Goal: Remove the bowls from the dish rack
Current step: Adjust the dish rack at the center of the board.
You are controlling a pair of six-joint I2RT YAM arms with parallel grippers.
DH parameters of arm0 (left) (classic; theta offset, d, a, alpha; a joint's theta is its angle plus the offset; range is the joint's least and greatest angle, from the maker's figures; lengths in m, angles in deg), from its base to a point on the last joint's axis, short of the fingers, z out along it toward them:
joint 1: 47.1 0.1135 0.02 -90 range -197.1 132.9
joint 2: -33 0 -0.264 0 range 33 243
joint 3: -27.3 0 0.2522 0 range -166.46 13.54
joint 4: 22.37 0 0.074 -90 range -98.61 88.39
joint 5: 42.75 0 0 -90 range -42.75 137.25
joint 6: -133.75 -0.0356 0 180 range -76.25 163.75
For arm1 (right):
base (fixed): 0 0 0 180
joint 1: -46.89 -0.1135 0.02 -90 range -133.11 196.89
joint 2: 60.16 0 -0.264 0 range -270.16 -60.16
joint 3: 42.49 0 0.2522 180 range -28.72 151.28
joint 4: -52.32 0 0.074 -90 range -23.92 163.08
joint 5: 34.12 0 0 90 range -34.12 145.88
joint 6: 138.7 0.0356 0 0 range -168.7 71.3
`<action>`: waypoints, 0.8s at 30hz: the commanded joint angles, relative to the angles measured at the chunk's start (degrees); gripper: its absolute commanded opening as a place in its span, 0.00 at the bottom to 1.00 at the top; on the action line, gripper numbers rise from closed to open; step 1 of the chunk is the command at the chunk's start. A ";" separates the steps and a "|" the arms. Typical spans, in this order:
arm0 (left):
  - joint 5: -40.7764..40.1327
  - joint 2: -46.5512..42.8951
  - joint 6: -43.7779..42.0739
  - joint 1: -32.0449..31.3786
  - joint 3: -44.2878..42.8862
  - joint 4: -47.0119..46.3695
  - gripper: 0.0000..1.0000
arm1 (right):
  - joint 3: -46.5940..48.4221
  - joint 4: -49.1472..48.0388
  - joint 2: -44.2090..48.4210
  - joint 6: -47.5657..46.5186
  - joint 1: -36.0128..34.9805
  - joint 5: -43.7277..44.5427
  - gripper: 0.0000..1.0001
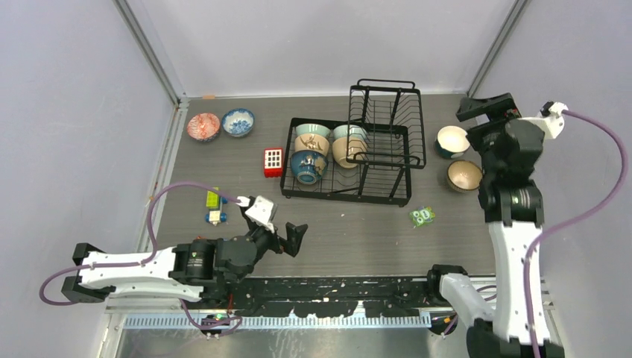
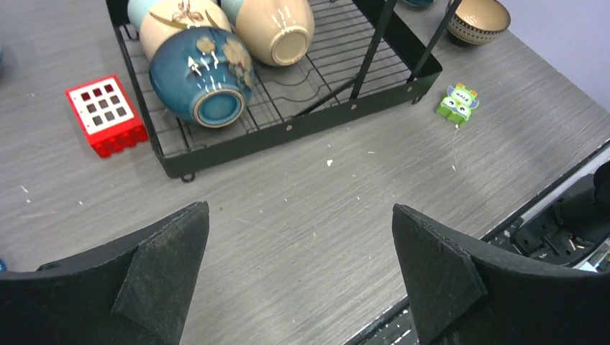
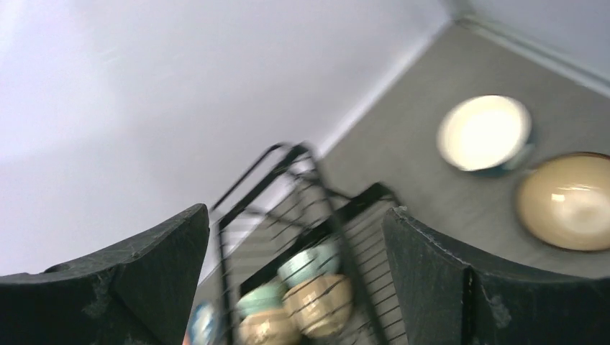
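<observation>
The black wire dish rack (image 1: pixel 344 195) stands mid-table. In its tray several bowls lie on their sides: a dark blue bowl (image 1: pixel 308 165), a tan bowl (image 1: pixel 346 151) and pale green ones (image 1: pixel 313 130) behind. On the table to the right of the rack sit a cream bowl (image 1: pixel 452 140) and a brown bowl (image 1: pixel 463 176); a red patterned bowl (image 1: pixel 203 127) and a blue-and-white bowl (image 1: pixel 238 121) sit far left. My left gripper (image 1: pixel 289 237) hangs open and empty, raised over the table in front of the rack (image 2: pixel 288 129). My right gripper (image 3: pixel 295 215) is open and empty, raised above the cream bowl (image 3: pixel 483 133).
A red block with white squares (image 1: pixel 273 162) lies against the rack's left side. A green toy block (image 1: pixel 422 216) sits in front of the rack's right corner. Small coloured blocks (image 1: pixel 214 199) lie near the left arm. Walls close the left, back and right.
</observation>
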 commanded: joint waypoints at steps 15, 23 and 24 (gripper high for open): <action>38.03 17.38 7.64 41.84 -10.28 -0.17 1.00 | -21.97 4.20 30.63 -4.39 -16.54 -14.68 0.92; 45.91 26.77 8.79 56.04 -12.18 -2.14 0.96 | -27.13 6.42 35.67 -5.06 -19.02 -10.99 0.92; 46.81 29.14 8.94 57.37 -12.82 -2.27 0.94 | -27.19 6.31 35.84 -4.98 -19.26 -10.65 0.92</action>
